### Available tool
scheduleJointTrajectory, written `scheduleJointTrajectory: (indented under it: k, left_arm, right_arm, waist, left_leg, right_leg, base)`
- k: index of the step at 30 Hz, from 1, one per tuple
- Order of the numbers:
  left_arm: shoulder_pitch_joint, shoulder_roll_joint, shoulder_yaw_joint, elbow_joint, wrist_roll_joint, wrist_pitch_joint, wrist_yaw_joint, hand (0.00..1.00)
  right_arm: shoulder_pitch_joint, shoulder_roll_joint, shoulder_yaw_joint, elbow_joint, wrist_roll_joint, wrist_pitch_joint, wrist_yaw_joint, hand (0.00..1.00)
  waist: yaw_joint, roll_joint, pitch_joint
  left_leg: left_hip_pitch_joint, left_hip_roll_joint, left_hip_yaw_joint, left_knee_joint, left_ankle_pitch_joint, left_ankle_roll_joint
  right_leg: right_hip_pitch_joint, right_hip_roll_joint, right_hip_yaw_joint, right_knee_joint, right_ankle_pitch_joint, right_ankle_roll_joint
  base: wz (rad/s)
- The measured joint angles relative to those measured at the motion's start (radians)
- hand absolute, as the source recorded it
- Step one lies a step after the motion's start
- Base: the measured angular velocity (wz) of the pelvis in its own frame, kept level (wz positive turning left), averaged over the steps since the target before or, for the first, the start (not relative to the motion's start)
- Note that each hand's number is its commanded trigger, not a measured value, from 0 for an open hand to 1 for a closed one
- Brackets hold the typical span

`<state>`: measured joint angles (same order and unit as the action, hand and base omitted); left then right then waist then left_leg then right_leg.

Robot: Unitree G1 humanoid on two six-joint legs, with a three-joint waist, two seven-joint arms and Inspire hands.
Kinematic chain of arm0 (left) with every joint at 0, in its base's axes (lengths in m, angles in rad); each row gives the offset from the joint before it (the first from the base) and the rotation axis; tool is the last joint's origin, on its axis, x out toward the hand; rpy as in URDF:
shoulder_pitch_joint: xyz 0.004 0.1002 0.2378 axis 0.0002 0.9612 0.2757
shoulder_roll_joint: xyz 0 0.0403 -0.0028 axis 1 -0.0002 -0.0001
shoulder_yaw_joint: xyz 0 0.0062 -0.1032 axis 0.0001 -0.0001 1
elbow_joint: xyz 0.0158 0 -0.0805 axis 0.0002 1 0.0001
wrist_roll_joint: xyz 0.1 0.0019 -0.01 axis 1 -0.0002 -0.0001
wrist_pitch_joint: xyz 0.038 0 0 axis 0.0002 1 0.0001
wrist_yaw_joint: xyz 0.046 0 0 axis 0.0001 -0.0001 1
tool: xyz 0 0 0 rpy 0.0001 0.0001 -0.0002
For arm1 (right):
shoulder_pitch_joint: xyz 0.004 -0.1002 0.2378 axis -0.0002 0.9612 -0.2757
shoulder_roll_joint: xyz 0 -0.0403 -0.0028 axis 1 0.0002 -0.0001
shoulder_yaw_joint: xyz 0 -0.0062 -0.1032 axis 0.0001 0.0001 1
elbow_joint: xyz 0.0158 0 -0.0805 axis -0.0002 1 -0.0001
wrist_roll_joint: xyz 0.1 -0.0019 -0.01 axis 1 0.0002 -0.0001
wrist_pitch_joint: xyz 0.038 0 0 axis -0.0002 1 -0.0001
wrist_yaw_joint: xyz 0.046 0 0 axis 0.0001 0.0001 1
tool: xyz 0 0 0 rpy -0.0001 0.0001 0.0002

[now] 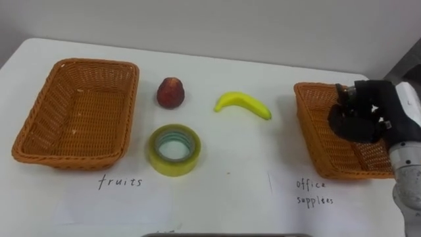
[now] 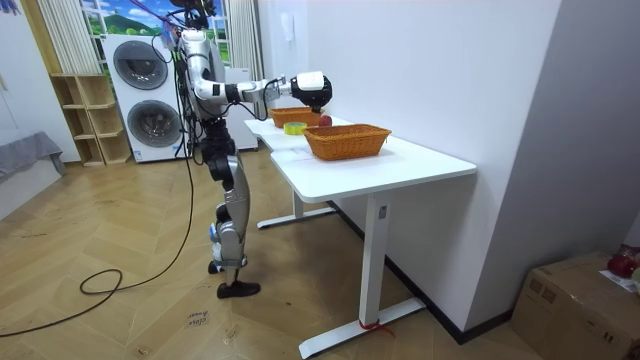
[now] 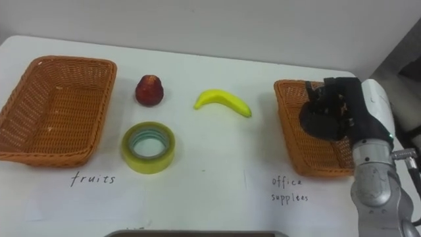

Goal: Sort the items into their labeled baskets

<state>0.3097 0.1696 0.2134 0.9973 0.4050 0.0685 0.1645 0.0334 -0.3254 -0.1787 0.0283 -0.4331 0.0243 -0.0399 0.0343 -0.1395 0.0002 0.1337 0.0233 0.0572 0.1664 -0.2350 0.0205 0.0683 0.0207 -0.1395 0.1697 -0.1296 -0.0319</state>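
Right hand [image 1: 358,113] is hanging over the office basket [image 1: 309,118], above its far end. It reads as a dark mass against the weave, and it is closed, but it is not possible to tell whether it is carrying anything. The part of that basket's floor that shows is looking bare.

Judgement: the robot is working at the drop-off end of a cycle, and most of the sorting is not yet done. Three items are lying loose on the table [image 1: 230,191]:
- tape roll [image 1: 173,150], lying flat just beside the fruit basket [image 1: 39,141], not touching it
- red fruit [image 1: 170,92], just behind the tape
- banana [image 1: 243,105], lying between the red fruit and the office basket, apart from both

The tape looks like the only office item. Fetching it is going to mean a long reach across the table, passing in front of the banana. A flat roll is probably calling for a pinch over its wall, through the centre hole. Only the red fruit is sitting nearer the fruit basket.

Edges: each basket is sitting close to its own end of the table, and the wall is running behind the far edge. Bare table between tape and office basket is giving a clear lane.
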Motion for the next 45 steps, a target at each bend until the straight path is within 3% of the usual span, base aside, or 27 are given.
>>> scheduleJointTrajectory:
  k: [9, 10, 12, 45]
  left_arm:
    - [-0.001, 0.0, 0.0, 0.0, 0.0, 0.0, 0.0, 0.0]
    - [-0.001, 0.0, 0.0, 0.0, 0.0, 0.0, -0.001, 0.0]
    - [-0.001, -0.002, 0.0, 0.0, 0.0, 0.001, -0.002, 0.0]
    - [-0.005, -0.005, 0.0, 0.0, 0.001, 0.013, -0.024, 0.0]
  right_arm:
    - [0.004, 0.0, -0.001, 0.0, -0.008, 0.0, 0.01, 0.97]
    - [0.005, 0.0, -0.001, 0.001, -0.008, 0.0, 0.011, 0.6]
    - [0.01, 0.0, -0.001, 0.009, -0.01, 0.0, 0.022, 0.0]
    - [0.027, 0.0, -0.001, 0.015, -0.051, 0.002, 0.077, 0.0]
  waist:
    - [0.001, -0.004, 0.0002]
    - [0.001, -0.003, 0.0004]
    - [0.001, -0.001, 0.0023]
    - [0.003, 0.001, 0.0014]
  left_leg:
    - [0.0, 0.0, 0.005, -0.001, 0.0, 0.0]
    - [0.0, 0.001, 0.006, -0.001, 0.0, 0.0]
    - [-0.001, 0.001, 0.008, -0.001, 0.0, 0.0]
    - [-0.001, 0.001, 0.013, 0.001, 0.0, 0.0]
  right_leg:
    - [-0.001, 0.0, 0.001, -0.001, 0.0, 0.0]
    - [-0.001, 0.0, 0.001, -0.001, 0.0, 0.0]
    - [-0.002, 0.0, 0.0, -0.001, 0.0, 0.0]
    - [-0.003, 0.0, 0.003, 0.0, 0.0, 0.0]
  base:
    - [0.0]
    - [0.0]
    - [0.0]
    - [0.0]
